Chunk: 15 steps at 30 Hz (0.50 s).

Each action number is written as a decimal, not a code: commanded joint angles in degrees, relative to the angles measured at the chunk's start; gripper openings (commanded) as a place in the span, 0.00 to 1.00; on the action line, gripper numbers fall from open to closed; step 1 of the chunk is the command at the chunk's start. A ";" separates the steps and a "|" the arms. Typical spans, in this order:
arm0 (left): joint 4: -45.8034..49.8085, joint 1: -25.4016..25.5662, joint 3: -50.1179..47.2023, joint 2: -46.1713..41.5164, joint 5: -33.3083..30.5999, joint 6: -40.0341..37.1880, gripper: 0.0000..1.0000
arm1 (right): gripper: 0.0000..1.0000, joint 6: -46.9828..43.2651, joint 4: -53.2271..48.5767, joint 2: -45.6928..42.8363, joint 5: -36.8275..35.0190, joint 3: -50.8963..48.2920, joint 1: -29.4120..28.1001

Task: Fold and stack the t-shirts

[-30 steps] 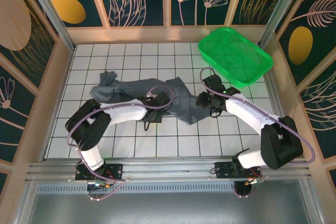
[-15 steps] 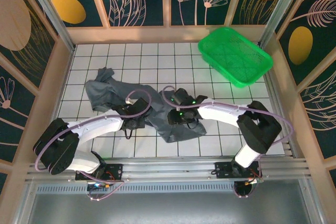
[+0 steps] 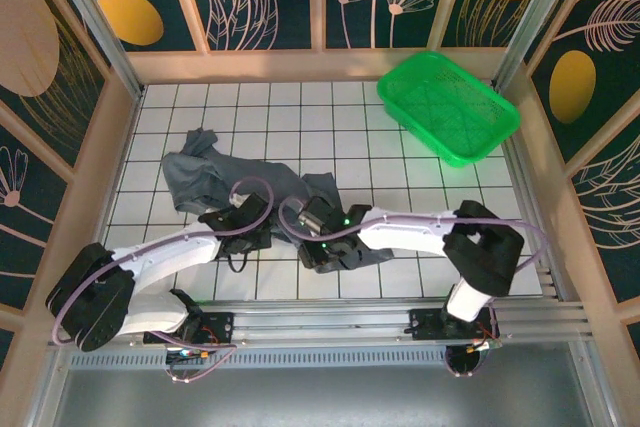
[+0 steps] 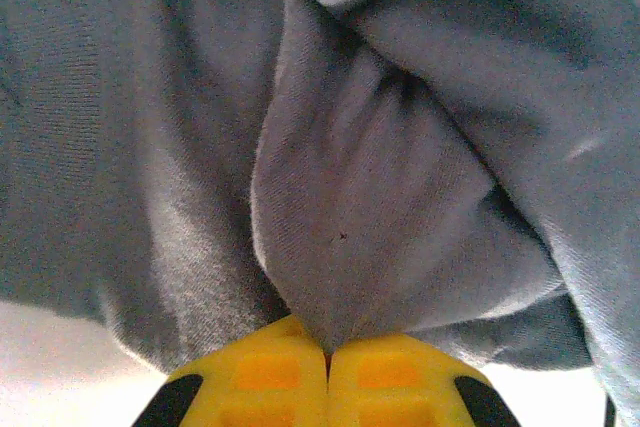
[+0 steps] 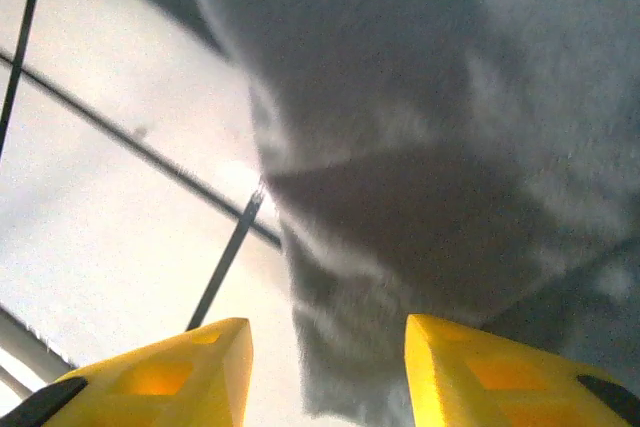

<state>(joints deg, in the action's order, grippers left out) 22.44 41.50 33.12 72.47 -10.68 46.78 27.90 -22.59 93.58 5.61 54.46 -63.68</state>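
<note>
The dark slate-grey t-shirt [image 3: 213,174] lies crumpled across the left and middle tiles, one end trailing under both wrists. My left gripper [image 3: 262,233] sits on its middle. In the left wrist view that gripper [image 4: 327,349] is shut on a pinched fold of the grey cloth [image 4: 360,207]. My right gripper [image 3: 316,247] is just right of it, over the shirt's near end. In the right wrist view its yellow fingers [image 5: 200,362] stand apart, and a loose edge of the shirt [image 5: 400,197] hangs down between them.
A green plastic basket [image 3: 490,112] sits at the far right corner of the white tiled table [image 3: 330,107]. Wooden rails edge the table at the back, left and right. Bare tiles lie at the back and on the right.
Both arms have swung toward the near left, dragging the shirt from the table's middle and bunching it. The right gripper's jaws have narrowed a little.
</note>
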 commanded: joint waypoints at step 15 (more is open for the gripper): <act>-8.37 -5.54 -6.29 -2.60 11.03 -1.17 0.00 | 0.31 -1.25 -4.04 9.92 -17.10 3.72 -9.66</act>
<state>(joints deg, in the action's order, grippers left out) 15.00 36.36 27.70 70.17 -0.84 46.54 25.91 -22.90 99.70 -5.98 56.60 -73.17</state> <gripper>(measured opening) 0.044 0.333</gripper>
